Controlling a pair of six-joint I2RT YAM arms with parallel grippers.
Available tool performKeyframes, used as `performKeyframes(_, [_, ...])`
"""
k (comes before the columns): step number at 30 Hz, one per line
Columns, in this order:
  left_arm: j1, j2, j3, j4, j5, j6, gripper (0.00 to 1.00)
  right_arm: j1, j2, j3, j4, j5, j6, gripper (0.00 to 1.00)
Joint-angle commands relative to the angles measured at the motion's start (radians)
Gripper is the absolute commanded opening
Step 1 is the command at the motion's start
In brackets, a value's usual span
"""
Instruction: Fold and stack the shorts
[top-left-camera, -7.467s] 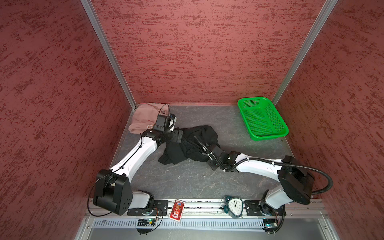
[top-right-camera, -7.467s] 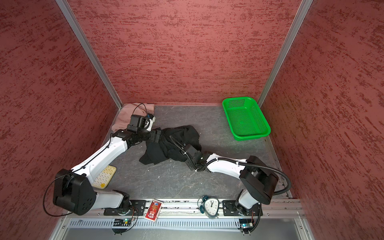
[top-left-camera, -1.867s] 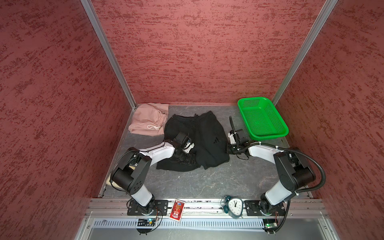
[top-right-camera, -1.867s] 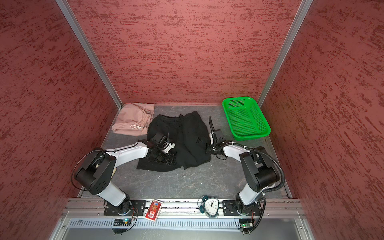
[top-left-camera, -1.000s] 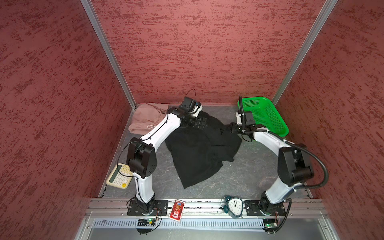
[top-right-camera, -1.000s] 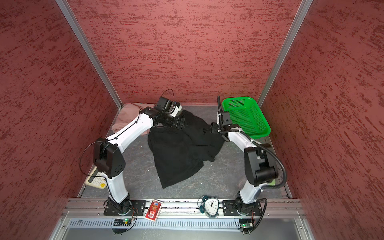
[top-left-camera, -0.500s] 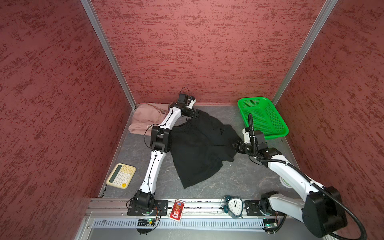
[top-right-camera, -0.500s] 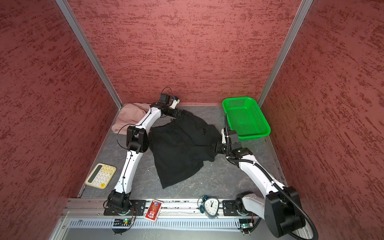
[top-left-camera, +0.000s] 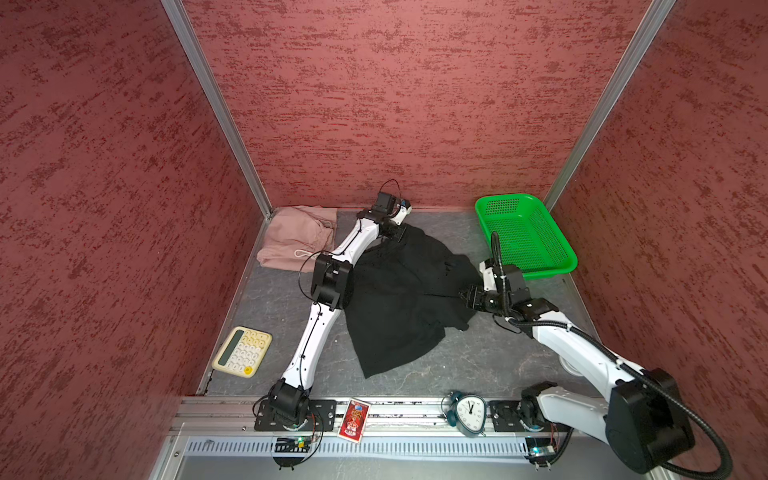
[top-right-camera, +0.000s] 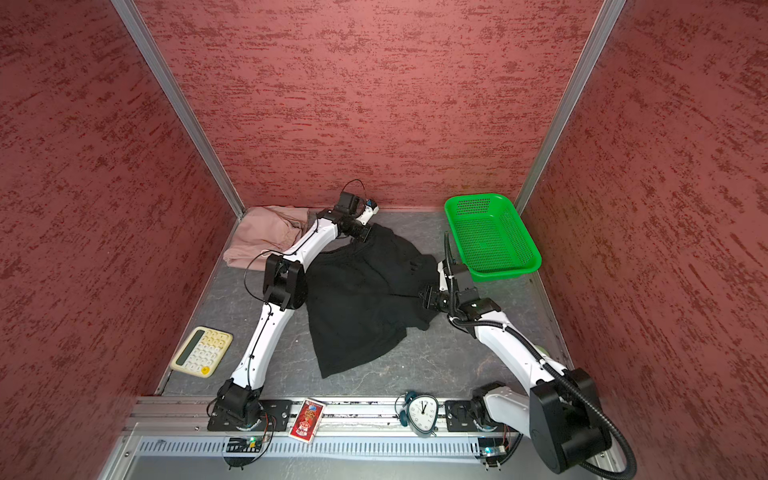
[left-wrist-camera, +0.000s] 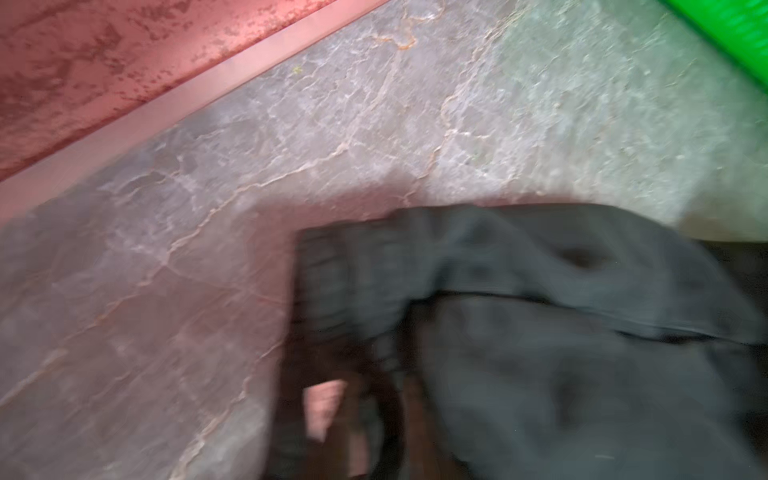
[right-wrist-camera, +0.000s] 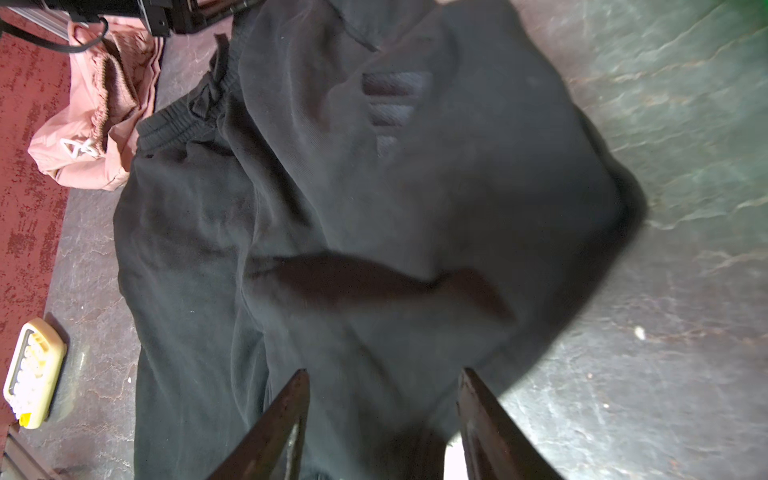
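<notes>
Saw the black shorts (top-left-camera: 399, 299) sprawled rumpled in the middle of the table (top-left-camera: 498, 357). Spotted the pink shorts (top-left-camera: 297, 241) bunched in the far left corner, partly behind the left arm (top-left-camera: 357, 241). Found the left gripper (top-left-camera: 395, 232) at the black pair's far corner, jaws together; couldn't tell about any cloth pinched. Caught the right gripper (top-left-camera: 465, 296) at the right edge, jaws apart over the fabric. Also noticed a green mesh basket (top-left-camera: 552, 268) far right, a calculator (top-left-camera: 242, 351) near left, an alarm clock (top-left-camera: 469, 413) and a red packet (top-left-camera: 354, 419) up front.

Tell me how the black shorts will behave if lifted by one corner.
Likely floppy: the black shorts lie rumpled with soft folds, so they'd sag and hang. Pushed, they'd probably bunch rather than slide, given the wrinkles where layers overlap.
</notes>
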Motion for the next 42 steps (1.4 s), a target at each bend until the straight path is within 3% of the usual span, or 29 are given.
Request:
performKeyframes(1, [0.023, 0.025, -0.004, -0.016, -0.077, 0.023, 0.00, 0.013, -0.002, 0.019, 0.015, -0.006, 0.021, 0.58])
performKeyframes(5, [0.065, 0.006, 0.001, -0.060, -0.147, -0.012, 0.00, 0.015, 0.003, 0.025, -0.027, 0.044, 0.018, 0.59])
performKeyframes(7, [0.106, -0.017, 0.005, -0.081, -0.116, -0.061, 0.00, 0.015, 0.017, 0.036, -0.047, 0.082, 0.015, 0.59])
performKeyframes(13, [0.190, -0.096, -0.005, -0.170, -0.227, -0.150, 0.00, 0.010, 0.124, 0.086, -0.081, 0.200, 0.000, 0.62])
performKeyframes(23, [0.217, -0.175, -0.101, -0.140, -0.171, -0.139, 0.00, -0.055, 0.465, 0.292, 0.307, 0.083, -0.039, 0.63])
performKeyframes(28, [0.212, -0.189, -0.112, -0.144, -0.111, -0.135, 0.00, -0.076, 0.727, 0.512, 0.302, 0.096, -0.086, 0.65])
performKeyframes(34, [0.213, -0.244, -0.185, -0.107, -0.084, -0.141, 0.00, -0.101, 0.907, 0.664, 0.316, 0.104, -0.068, 0.65])
performKeyframes(37, [0.214, -0.255, -0.195, -0.102, -0.073, -0.147, 0.00, -0.102, 0.960, 0.711, 0.328, 0.098, -0.057, 0.56])
performKeyframes(42, [0.211, -0.265, -0.195, -0.112, -0.081, -0.135, 0.00, -0.103, 0.941, 0.710, 0.379, 0.107, -0.047, 0.14])
